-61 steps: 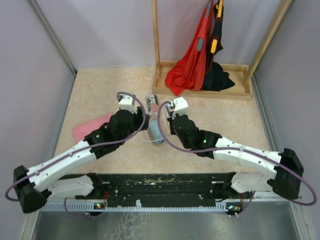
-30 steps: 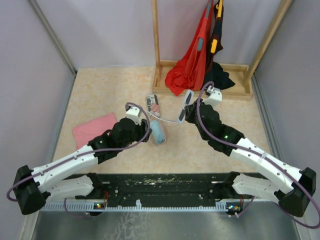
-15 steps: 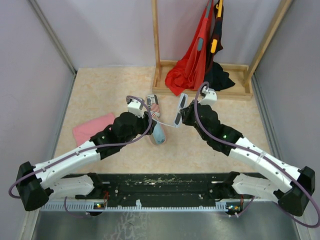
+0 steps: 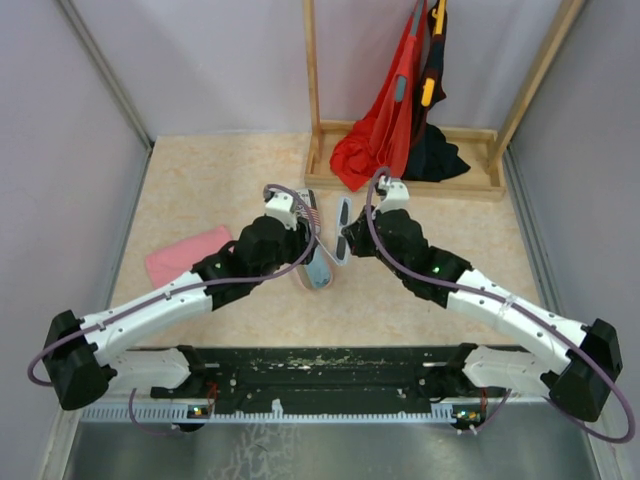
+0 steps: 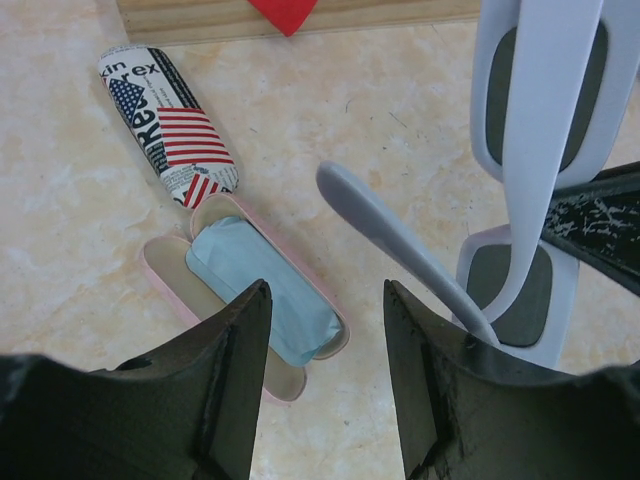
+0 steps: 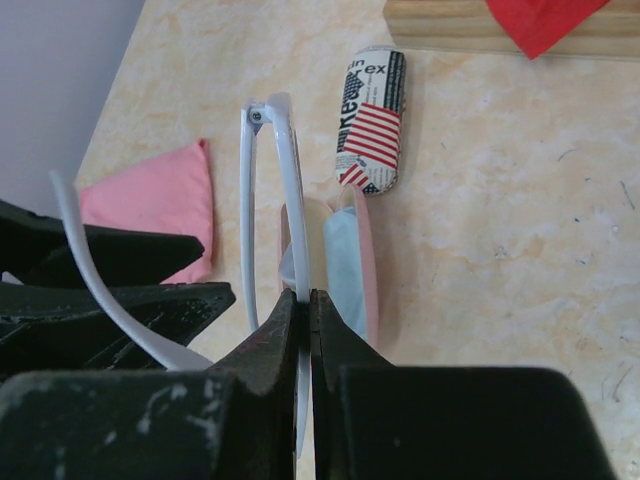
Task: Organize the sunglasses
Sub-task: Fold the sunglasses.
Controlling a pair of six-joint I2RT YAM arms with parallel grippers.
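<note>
The white sunglasses [image 4: 343,226] with dark lenses hang on edge just right of the open pink case [image 4: 318,268]. My right gripper [image 6: 306,296] is shut on their thin frame [image 6: 290,180]; one temple [image 5: 400,245] swings out toward my left gripper. My left gripper [image 5: 326,290] hovers open over the case [image 5: 160,272], which holds a light-blue cloth [image 5: 255,280]. Nothing sits between its fingers [image 5: 225,380]. The temple ends ahead of the gap between them; contact is unclear. The sunglasses' lenses [image 5: 540,150] fill the right of the left wrist view.
A flag-printed case [image 5: 170,130] lies shut just beyond the pink case. A pink pouch [image 4: 188,255] lies at the left. A wooden rack base [image 4: 480,185] with red and dark fabric [image 4: 375,140] stands at the back. Walls close in both sides.
My right gripper has carried the sunglasses right and then back left to beside the open case. My left gripper has moved forward and right toward them.
</note>
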